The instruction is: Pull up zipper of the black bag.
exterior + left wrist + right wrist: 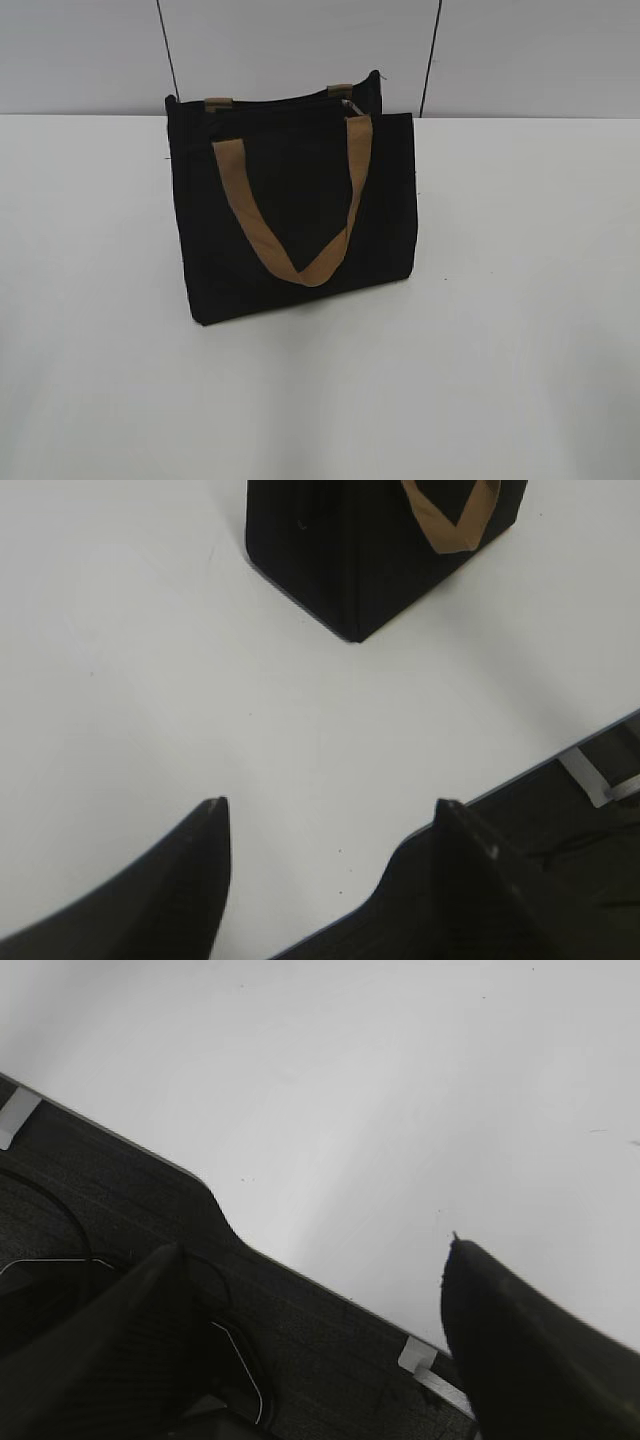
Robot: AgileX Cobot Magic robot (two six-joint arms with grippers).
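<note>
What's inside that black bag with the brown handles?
Nothing inside shows. The boxy black fabric bag stands upright on the white table; only its top edge, a small silvery zipper pull near the right corner, and one tan strap handle hanging down its front are visible.

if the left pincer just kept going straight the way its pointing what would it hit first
Most likely the black bag. The left pincer is open over bare white table, and the bag's near bottom corner stands straight ahead with nothing between. If it angles downward, it could meet the tabletop first; depth is unclear.
</note>
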